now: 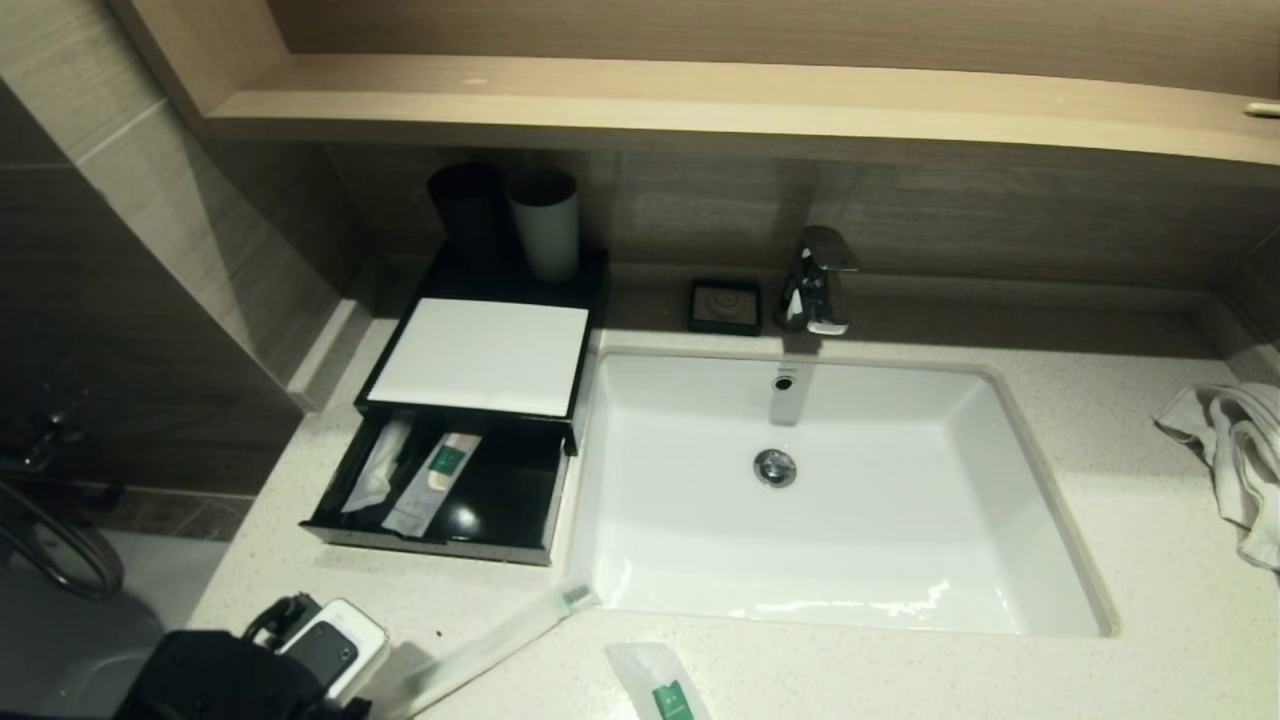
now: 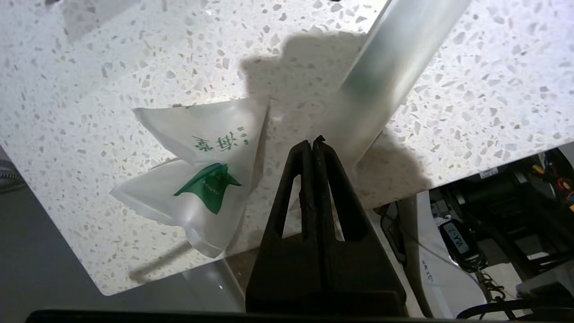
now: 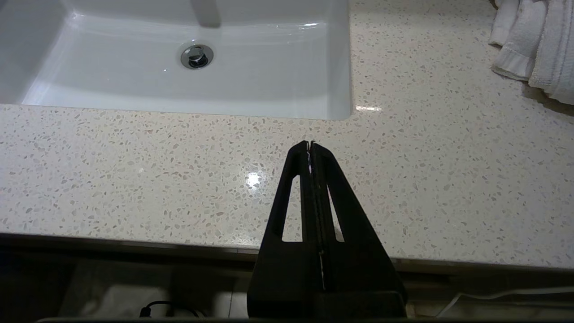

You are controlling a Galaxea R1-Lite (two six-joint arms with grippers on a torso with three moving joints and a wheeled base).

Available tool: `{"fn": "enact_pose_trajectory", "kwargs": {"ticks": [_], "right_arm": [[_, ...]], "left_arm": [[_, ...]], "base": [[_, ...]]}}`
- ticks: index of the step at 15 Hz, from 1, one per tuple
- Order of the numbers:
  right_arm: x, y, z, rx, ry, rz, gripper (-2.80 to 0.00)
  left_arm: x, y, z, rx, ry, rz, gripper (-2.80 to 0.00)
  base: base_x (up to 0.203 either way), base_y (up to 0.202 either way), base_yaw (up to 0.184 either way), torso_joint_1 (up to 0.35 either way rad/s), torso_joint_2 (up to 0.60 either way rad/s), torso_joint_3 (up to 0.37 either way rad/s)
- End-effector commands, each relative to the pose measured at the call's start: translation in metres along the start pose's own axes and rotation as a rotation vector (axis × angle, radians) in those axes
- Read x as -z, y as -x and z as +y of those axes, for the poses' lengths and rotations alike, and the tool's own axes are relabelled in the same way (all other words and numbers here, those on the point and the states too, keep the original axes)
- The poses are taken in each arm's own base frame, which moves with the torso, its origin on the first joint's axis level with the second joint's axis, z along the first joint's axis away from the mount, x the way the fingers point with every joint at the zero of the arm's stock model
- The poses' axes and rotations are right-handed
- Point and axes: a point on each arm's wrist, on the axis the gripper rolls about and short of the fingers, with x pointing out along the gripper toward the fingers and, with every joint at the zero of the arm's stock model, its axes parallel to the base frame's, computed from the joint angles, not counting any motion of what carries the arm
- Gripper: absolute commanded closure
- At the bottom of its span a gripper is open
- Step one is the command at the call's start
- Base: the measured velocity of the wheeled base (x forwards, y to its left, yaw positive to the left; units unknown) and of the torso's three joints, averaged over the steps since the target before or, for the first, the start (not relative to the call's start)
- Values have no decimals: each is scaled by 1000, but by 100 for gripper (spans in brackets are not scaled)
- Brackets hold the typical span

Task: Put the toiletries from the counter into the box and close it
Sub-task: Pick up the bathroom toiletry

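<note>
The flat black rectangular box [image 1: 480, 352] with a white square top panel sits at the back left corner of the pale speckled stone counter [image 1: 1100, 480], against the left rim of the white sink basin [image 1: 830, 490]. Its shallow front drawer [image 1: 440, 490] is pulled open and already contains two clear-wrapped sachets [image 1: 432, 482].

At the counter's front edge the left gripper [image 2: 312, 142] has its fingers pressed together on one end of a long clear-wrapped stick [image 1: 490, 640]; the pinch seems to catch only the wrapper's end. A crumpled clear sachet with a green label [image 2: 204, 179] lies just beside it.

The right gripper [image 3: 310, 144], fingers together and empty, hangs above the front edge right of the sink.
</note>
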Motion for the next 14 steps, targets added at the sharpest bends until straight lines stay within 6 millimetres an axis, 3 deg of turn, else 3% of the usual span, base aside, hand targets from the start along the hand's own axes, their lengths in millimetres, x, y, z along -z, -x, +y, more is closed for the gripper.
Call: {"fn": "enact_pose_trajectory", "kwargs": {"ticks": [1,14], "right_arm": [[0,0,0,-2,1,0,0],[0,0,0,0,1,0,0]], "left_arm": [[-3,0,4,-22,23,-11,0],[-7,-1,15,-74,75,-13,0]], "base": [[0,0,0,0,0,0],[0,0,0,0,0,0]]}}
